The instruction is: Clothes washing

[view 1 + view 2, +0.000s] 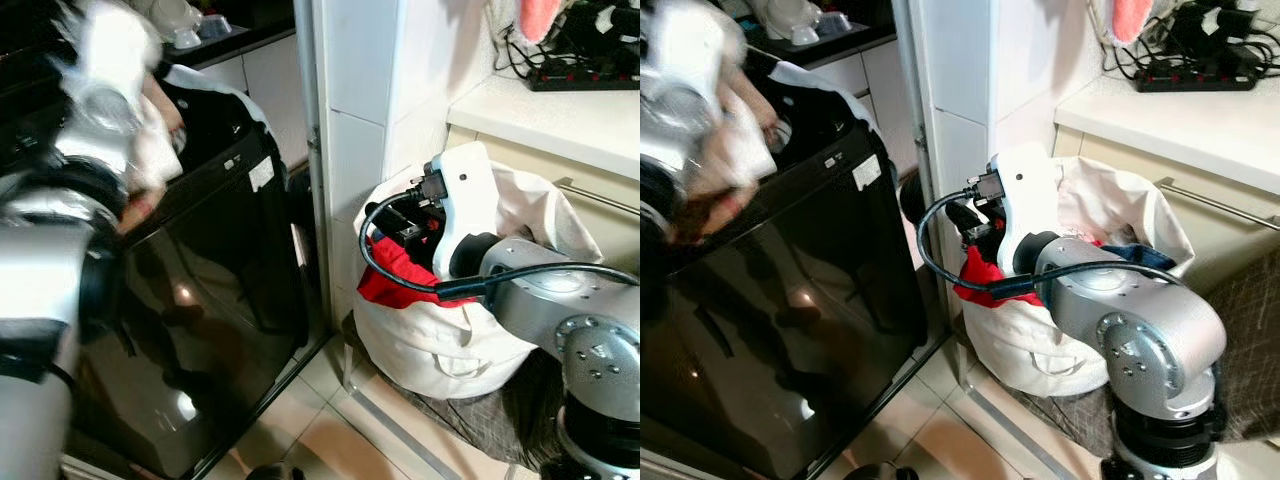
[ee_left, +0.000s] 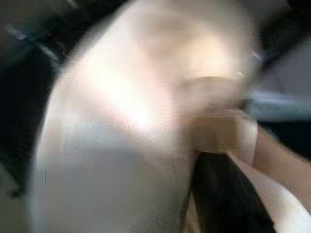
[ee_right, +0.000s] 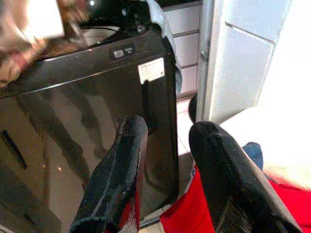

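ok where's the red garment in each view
left eye: red garment in the white laundry bag, right of centre.
right eye: mid-frame, behind the cable.
left wrist: too blurred to tell.
right wrist: below the right tool.
Shared landmark: black washing machine.

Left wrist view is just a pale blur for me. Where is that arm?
Observer: The left arm is up over the top of the black washing machine, with pale cloth at its end.
Operator: Right side?
Observer: The right gripper is above the white laundry bag, fingers apart over a red garment.
Operator: Anything else in the bag?
Observer: A bit of blue fabric beside the red.
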You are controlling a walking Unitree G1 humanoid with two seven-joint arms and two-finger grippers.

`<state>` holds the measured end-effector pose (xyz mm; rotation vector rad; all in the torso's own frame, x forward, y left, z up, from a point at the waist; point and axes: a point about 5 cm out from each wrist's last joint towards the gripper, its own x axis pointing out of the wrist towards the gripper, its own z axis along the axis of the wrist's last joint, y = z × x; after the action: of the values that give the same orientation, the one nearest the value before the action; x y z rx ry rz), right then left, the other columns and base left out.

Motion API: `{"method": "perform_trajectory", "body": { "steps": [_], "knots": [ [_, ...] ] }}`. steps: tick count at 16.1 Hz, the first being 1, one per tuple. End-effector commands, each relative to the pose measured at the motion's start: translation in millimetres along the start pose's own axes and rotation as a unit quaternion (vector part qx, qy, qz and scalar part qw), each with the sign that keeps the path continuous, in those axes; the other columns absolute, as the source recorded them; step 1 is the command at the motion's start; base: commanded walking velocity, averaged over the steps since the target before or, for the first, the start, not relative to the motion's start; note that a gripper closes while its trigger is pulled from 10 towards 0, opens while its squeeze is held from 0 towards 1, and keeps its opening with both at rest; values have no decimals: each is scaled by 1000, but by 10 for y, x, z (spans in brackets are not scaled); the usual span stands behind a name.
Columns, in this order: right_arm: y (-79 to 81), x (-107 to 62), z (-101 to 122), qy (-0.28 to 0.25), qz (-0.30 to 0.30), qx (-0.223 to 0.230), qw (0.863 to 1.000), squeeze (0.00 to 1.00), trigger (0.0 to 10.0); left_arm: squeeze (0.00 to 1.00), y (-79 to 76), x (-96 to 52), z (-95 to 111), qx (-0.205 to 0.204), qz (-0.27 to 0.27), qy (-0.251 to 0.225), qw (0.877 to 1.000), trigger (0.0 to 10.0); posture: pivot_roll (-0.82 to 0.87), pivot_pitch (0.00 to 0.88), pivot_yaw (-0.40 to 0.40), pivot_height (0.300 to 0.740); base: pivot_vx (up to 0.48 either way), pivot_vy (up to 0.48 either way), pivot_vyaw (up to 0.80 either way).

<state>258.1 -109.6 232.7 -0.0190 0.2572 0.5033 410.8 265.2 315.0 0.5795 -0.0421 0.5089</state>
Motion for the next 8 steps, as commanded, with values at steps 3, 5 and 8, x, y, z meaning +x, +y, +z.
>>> {"method": "perform_trajectory", "body": {
  "steps": [3,5,8],
  "knots": [
    [44,19,-44,12,2,-1,1000,0,10000,1000,-90,-20,-152,-17,-63,62,996,10000,-126,0,146,740,0,0,0],
    [22,17,-52,15,-7,0,1000,0,10000,1000,-104,-26,-182,-12,-62,65,996,10000,-127,0,147,740,0,0,0],
    [7,11,-57,17,-12,0,1000,0,10000,1000,-74,-16,-139,-30,-48,56,997,10000,-130,0,150,740,0,0,0]
  ]
}}
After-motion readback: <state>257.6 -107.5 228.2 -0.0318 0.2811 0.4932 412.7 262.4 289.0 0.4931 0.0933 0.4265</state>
